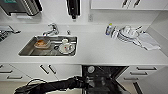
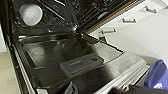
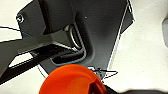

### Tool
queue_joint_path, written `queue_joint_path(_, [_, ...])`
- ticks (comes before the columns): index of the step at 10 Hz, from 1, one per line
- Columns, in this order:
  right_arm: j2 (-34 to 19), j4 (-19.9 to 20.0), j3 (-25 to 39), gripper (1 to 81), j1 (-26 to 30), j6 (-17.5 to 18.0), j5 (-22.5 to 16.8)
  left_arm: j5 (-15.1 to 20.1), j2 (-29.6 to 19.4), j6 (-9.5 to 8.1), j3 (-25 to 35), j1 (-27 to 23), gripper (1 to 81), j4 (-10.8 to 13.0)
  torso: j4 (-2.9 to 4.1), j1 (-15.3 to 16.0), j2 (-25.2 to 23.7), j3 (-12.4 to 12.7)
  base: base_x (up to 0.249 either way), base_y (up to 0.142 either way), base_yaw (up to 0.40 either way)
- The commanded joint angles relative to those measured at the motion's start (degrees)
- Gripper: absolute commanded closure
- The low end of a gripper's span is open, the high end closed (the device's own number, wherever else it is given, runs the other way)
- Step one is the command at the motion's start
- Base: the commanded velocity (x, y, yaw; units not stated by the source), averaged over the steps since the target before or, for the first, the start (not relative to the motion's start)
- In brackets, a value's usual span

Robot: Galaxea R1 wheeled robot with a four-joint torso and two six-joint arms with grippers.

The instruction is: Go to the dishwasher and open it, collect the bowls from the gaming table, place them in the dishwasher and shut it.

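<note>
Open dishwasher [image 1: 105,77] under counter [image 1: 100,50]; orange bowl [image 3: 71,80] in right wrist view; left arm [image 1: 52,86] reaching toward it; jaws' state unclear.

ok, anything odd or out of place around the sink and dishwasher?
Nothing damaged or spilled. The dishwasher stands open under the counter, dishes sit in the sink, and a cloth lies rumpled beside stacked plates.

The dishwasher [image 2: 75,47] stood open, its door [image 2: 62,60] lowered, dark inner face upward. A grey detergent compartment [image 2: 81,63] sat on the door. A white round object [image 2: 30,14] rested inside. White drawers [image 2: 125,21] with bar handles adjoined.
</note>
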Motion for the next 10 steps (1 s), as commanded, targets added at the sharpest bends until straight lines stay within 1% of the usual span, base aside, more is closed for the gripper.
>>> queue_joint_path(1, [-0.8,-0.3,0.6,81.1,-0.3,0.1,-4.1,1.2,-1.7,0.59,3.6,-3.3,1.0,-0.2,0.00,0.0,0.0,0.0,0.000,0.000,0.000])
queue_joint_path(2, [-1.8,-0.4,2.3,81.1,-0.2,0.0,-4.1,1.2,-4.7,1.29,8.0,-1.6,1.0,1.0,0.00,0.0,0.0,0.0,0.000,0.000,0.000])
queue_joint_path(3, [-3.2,-0.7,4.5,81.1,-0.2,0.0,-4.0,1.4,-7.5,1.29,12.2,-0.4,1.0,2.7,0.00,0.0,0.0,0.0,0.000,0.000,0.000])
queue_joint_path(4, [-6.7,-0.9,10.4,81.1,-0.2,-0.1,-2.6,3.4,-11.9,1.29,18.3,1.1,1.0,4.6,0.00,0.0,0.0,0.0,0.000,0.000,0.000])
queue_joint_path(5, [-10.7,-0.7,16.7,81.1,0.1,-0.1,0.7,4.2,-15.3,1.29,21.9,2.7,1.0,6.1,0.00,0.0,0.0,0.0,0.000,0.000,0.000])
queue_joint_path(6, [-15.9,-0.7,24.9,81.1,1.1,-0.1,1.9,4.2,-19.4,1.29,25.5,4.8,1.0,7.6,0.00,0.0,0.0,0.0,0.000,0.000,0.000])
queue_joint_path(8, [-22.9,-0.5,35.1,81.1,3.5,0.0,1.7,4.1,-25.6,1.20,31.4,8.5,1.0,11.0,0.00,0.0,0.0,0.0,0.000,0.000,0.000])
queue_joint_path(9, [-25.9,-0.2,38.9,81.1,4.9,0.0,1.7,4.0,-27.4,1.20,32.8,11.0,1.0,12.6,0.00,0.0,0.0,0.0,0.000,0.000,0.000])
queue_joint_path(10, [-27.5,0.1,41.2,81.1,6.1,0.0,1.7,3.6,-28.1,1.20,31.7,14.9,1.0,14.8,0.00,0.0,0.0,0.0,0.000,0.000,0.000])
